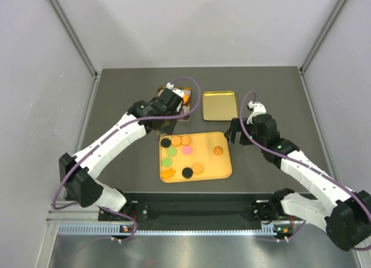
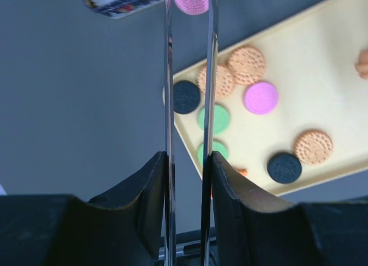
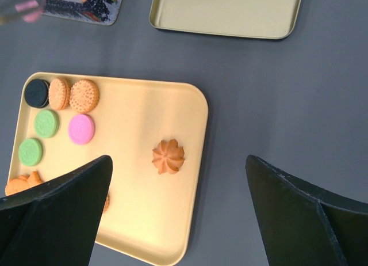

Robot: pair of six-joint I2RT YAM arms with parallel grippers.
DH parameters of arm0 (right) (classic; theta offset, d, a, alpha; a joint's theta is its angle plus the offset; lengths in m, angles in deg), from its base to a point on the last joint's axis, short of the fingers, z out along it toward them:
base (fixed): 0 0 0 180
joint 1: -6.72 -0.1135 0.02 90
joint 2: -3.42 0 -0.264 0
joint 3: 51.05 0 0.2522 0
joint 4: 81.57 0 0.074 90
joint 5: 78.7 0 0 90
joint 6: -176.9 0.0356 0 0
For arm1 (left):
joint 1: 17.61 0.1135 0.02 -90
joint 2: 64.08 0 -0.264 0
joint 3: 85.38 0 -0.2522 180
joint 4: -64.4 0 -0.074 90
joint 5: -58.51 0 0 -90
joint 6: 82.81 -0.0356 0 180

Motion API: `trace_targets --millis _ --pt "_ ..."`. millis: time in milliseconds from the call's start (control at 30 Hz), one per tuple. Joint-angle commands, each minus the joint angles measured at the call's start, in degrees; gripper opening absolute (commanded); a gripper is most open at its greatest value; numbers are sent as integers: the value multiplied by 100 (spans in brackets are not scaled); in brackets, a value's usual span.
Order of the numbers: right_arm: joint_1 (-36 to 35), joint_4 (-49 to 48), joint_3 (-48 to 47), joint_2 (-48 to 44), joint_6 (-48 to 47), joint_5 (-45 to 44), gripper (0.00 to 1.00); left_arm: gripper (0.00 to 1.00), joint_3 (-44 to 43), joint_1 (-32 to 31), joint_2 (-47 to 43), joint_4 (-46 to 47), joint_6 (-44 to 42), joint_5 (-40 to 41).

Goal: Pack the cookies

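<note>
A pink cookie (image 2: 191,0) is grasped between the two thin blades of the left end effector (image 2: 190,7). It is held above the dark desk (image 1: 116,111), close to a printed box (image 3: 92,7) (only a corner of that box is caught by the left wrist camera). Whether the pink cookie touches the box cannot be told.

The other cookies (image 1: 185,140) are laid on a yellow tray (image 1: 206,139) in the middle of the desk. Along the tray's left side a black disc (image 3: 37,92), two tan ridged discs, two green discs and a second pink disc (image 3: 81,129) are grouped closely, some of them touching. Nearer the arms, an orange flower-shaped piece (image 1: 168,173), another black disc (image 1: 186,173) and one more tan disc (image 1: 198,167) are seen from above. A single orange swirl cookie (image 3: 168,156) is set well apart from the group, toward the tray's right side.

The right end effector (image 3: 178,162) is spread wide with nothing gripped. It is held over the tray's right edge, and the swirl cookie is framed between its dark fingers (image 3: 57,214) in the wrist view.

A shallow gold tin (image 1: 219,105) is placed on the desk beyond the tray, just to the right of the printed box.
</note>
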State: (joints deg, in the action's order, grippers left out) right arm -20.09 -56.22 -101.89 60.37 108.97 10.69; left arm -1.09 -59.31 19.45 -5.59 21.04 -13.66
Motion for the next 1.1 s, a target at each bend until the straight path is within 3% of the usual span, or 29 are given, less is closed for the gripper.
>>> trace_targets --millis 0,433,1067 --pt "62 -201 -27 88 -62 218 100 36 -417 310 31 393 48 221" --pt "53 -316 34 27 -9 473 100 36 -779 1242 805 533 -286 511" --pt "53 -333 61 -70 8 517 100 37 -524 1366 955 683 -251 388"
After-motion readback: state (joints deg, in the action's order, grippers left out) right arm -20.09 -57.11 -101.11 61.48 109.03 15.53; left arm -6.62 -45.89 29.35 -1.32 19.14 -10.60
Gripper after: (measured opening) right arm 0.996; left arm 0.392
